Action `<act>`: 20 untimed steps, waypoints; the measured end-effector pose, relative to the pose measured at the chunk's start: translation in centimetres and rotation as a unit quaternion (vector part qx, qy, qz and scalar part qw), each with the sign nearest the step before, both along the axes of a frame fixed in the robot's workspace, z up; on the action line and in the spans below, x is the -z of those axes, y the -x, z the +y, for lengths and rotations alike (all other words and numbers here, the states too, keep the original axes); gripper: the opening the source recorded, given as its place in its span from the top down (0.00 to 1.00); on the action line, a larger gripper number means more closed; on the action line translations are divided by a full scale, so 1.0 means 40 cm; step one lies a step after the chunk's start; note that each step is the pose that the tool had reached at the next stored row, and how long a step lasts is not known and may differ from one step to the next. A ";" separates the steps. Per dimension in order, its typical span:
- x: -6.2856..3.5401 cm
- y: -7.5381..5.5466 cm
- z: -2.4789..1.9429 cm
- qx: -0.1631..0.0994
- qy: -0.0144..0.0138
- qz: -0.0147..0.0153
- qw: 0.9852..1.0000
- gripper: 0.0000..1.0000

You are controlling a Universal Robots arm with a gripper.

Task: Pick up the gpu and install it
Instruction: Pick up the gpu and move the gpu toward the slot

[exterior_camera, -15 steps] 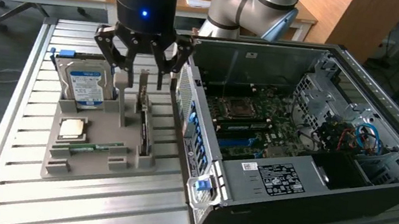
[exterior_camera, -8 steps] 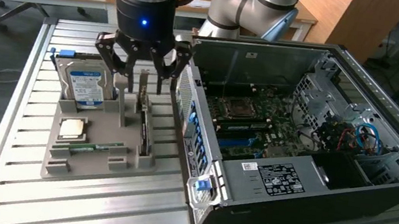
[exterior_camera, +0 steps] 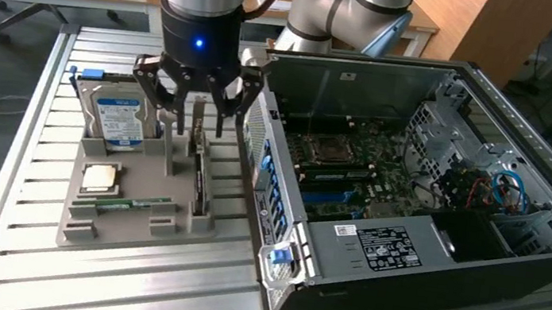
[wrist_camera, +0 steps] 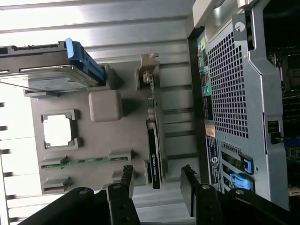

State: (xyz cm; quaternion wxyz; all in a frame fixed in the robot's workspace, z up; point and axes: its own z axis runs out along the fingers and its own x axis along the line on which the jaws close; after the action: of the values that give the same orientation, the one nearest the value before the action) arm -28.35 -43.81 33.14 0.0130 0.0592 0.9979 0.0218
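On the slatted table [exterior_camera: 77, 281] a tray [exterior_camera: 145, 178] sits just beside the computer case [exterior_camera: 267, 154], at the exterior view's left of it. In the tray, the hard drive [exterior_camera: 118, 120] stands at the far end, the processor chip [exterior_camera: 102, 178] lies before it, and the memory stick [exterior_camera: 125, 203] lies nearer still. The gpu [exterior_camera: 199, 185] stands on edge along the tray's case side (the gripper [exterior_camera: 194, 124] hangs above its far end).

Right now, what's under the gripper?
The gpu, standing on edge in the grey tray, below the open gripper. Its lower edge is hidden in the slot.
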 end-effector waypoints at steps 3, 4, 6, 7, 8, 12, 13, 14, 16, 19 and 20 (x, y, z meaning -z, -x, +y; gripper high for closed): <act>0.012 0.000 0.000 0.000 0.000 0.000 1.000 0.47; 0.016 0.000 0.000 0.000 0.000 0.000 1.000 0.47; 0.025 0.000 0.000 0.000 0.000 0.000 1.000 0.47; 0.029 0.000 0.000 0.000 0.000 0.000 1.000 0.47; 0.033 0.000 0.000 0.000 0.000 0.000 1.000 0.47; 0.047 0.000 0.000 0.000 0.000 0.000 1.000 0.47; 0.051 0.000 0.000 0.000 0.000 0.000 1.000 0.47; 0.054 0.000 0.000 0.000 0.000 0.000 1.000 0.47; 0.060 0.000 0.000 0.000 0.000 0.000 1.000 0.47; 0.068 0.000 0.000 0.000 0.000 0.000 1.000 0.47; 0.070 0.000 0.000 0.000 0.000 0.000 1.000 0.47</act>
State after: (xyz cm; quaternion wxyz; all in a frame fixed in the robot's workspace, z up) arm -28.35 -43.81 30.32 0.0130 0.0592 0.9979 0.0218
